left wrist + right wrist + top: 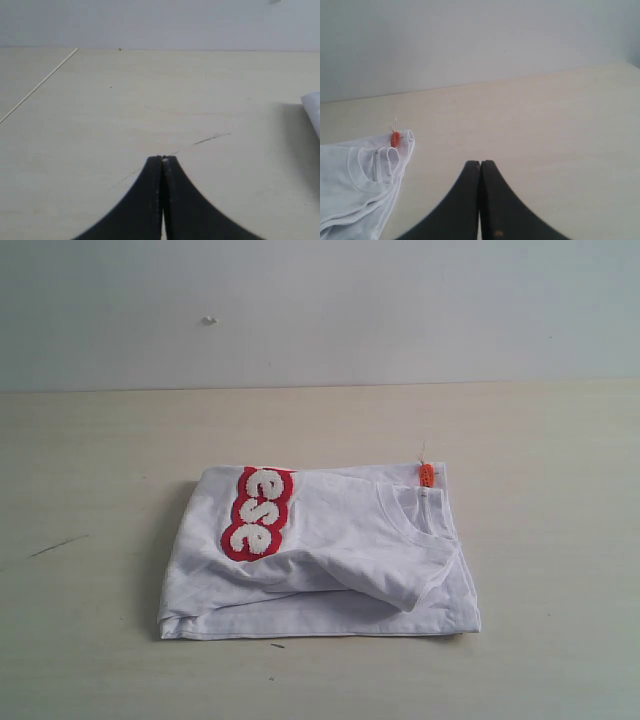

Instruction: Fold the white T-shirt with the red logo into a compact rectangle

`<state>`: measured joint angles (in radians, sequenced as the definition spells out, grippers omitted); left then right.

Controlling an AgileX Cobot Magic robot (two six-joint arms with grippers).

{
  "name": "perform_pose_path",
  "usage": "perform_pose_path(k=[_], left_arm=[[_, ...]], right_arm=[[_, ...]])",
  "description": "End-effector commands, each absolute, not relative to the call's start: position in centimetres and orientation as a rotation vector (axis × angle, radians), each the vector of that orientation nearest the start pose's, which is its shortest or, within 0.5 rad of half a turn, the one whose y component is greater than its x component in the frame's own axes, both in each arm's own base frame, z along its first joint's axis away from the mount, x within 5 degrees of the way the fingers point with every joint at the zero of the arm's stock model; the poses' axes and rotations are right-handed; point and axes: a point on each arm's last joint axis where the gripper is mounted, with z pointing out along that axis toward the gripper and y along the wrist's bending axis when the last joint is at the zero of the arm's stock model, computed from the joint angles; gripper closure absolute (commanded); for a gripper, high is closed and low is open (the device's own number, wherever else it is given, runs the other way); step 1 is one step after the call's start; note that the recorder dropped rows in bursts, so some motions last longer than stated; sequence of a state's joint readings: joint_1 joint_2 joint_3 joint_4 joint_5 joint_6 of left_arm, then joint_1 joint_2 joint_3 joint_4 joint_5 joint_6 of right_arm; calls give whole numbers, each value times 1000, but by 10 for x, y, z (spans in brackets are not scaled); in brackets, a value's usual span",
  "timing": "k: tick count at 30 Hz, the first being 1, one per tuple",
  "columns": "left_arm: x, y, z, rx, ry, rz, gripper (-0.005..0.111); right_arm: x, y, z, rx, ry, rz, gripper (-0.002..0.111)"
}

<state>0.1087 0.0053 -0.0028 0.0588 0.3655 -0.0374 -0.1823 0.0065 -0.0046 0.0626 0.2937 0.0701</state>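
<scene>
The white T-shirt with the red logo (330,560) lies folded into a rough rectangle in the middle of the table. Its red-outlined fuzzy lettering (256,512) faces up at the left part, and a sleeve is folded over the front right. An orange neck tag (427,475) sticks out at the collar. The right wrist view shows the collar side of the shirt (360,180) with the tag (395,138). My right gripper (480,162) is shut and empty, apart from the cloth. My left gripper (163,158) is shut and empty over bare table; only a white shirt edge (312,110) shows there. Neither gripper appears in the exterior view.
The pale wooden table (540,540) runs back to a plain light wall (320,310). A thin dark scratch (55,546) marks the tabletop to the left of the shirt, and a table seam line (40,85) shows in the left wrist view.
</scene>
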Motion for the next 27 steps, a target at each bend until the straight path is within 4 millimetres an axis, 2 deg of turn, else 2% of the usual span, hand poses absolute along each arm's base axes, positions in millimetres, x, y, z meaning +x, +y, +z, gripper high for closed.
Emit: perform_pose_path(k=[1, 27], left_arm=[[53, 8, 181, -94, 1841, 115, 107], [53, 8, 181, -94, 1841, 115, 107]], right_arm=[[54, -9, 187, 204, 1758, -85, 108], [54, -9, 186, 192, 1779, -94, 108]])
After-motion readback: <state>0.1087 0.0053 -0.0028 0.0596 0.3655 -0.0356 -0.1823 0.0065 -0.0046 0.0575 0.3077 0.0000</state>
